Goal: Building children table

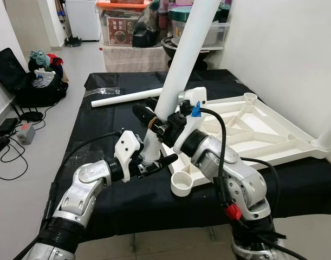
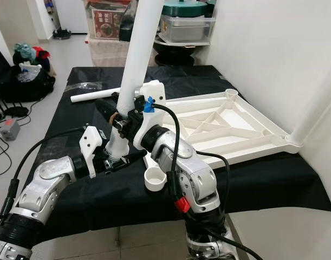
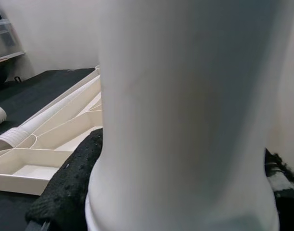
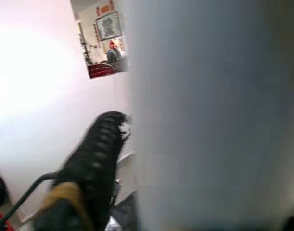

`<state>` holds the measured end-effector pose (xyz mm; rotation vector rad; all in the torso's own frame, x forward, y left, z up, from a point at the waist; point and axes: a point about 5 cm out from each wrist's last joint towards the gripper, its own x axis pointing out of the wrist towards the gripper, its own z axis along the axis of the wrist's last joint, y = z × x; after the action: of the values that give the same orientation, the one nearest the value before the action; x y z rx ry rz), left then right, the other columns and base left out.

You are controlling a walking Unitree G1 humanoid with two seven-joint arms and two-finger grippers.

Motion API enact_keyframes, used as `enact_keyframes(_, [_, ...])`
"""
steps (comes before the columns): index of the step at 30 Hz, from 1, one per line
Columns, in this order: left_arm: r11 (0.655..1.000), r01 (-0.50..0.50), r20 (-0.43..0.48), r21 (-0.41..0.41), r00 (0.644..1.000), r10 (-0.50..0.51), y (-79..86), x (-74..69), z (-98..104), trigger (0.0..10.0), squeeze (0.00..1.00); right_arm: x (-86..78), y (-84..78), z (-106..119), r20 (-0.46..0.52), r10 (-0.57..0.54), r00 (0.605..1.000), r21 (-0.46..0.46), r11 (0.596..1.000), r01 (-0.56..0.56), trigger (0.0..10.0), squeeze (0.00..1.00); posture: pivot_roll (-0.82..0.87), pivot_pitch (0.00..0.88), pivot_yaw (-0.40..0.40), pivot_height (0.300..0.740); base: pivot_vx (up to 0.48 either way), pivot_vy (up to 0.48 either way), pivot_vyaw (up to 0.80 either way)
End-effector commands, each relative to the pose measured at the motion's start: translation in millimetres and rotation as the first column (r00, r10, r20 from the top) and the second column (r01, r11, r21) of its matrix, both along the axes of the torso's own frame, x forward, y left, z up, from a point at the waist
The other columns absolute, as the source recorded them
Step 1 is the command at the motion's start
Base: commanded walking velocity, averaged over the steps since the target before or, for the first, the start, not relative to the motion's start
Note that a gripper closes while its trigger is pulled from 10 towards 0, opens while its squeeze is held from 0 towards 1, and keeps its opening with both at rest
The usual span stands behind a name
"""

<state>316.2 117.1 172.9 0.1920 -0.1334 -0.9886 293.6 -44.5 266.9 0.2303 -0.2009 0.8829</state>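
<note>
Leg-fitting step: left claw [image 1: 154,158] and right claw [image 1: 154,116] both grip the table leg [image 1: 181,65]; next, seat it in the tabletop [image 1: 263,130] corner socket [image 1: 182,184].

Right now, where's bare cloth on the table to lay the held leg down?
Free: black cloth on the robot's left, between the loose leg and the left claw. Crowded: the tabletop covers the right, both claws clamp the held leg.

A lived-in home is indicated: a black-draped table [image 1: 100,135] is set on a tiled floor [image 1: 24,179], stacked storage bins [image 1: 124,24] are seen at 12 o'clock, and an open bag of belongings [image 1: 38,76] at 10 o'clock.
</note>
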Motion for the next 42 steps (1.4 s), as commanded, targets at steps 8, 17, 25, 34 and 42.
enact_keyframes(8, [0.989,0.149,0.004,-0.013,0.989,-0.149,-2.7,-7.0,19,10.0,0.00,-11.4,-20.8,15,0.146,0.226,0.963,0.121,0.962,-0.244,10.0,1.00,0.07,0.000,-0.046,0.740,0.000,0.000,0.00])
enact_keyframes(17, [0.869,0.491,-0.107,0.067,0.869,-0.483,-13.3,-46.0,10,10.0,0.00,-13.6,-28.5,25,0.250,0.391,0.886,0.063,0.907,-0.417,10.0,0.04,0.09,0.000,-0.047,0.740,0.000,0.000,0.00])
enact_keyframes(25, [0.832,0.532,-0.169,0.161,0.845,-0.507,2.9,-48.1,5,10.0,0.00,-25.2,-27.1,12,0.228,0.502,0.834,-0.051,0.862,-0.505,10.0,0.00,0.09,0.000,-0.047,0.740,0.000,0.000,0.00])
enact_keyframes(34, [0.848,0.491,-0.176,0.202,0.869,-0.462,18.5,-39.3,9,10.0,0.00,-36.0,-35.3,1,0.181,0.581,0.794,-0.047,0.811,-0.583,0.0,0.00,0.07,0.000,-0.034,0.740,0.000,0.000,0.00])
enact_keyframes(42, [0.852,0.485,-0.142,0.197,0.874,-0.465,12.5,-32.2,10,10.0,0.00,-42.5,-28.4,-3,0.187,0.581,0.792,0.035,0.802,-0.596,0.0,0.00,0.06,0.000,-0.022,0.740,0.000,0.000,0.00])
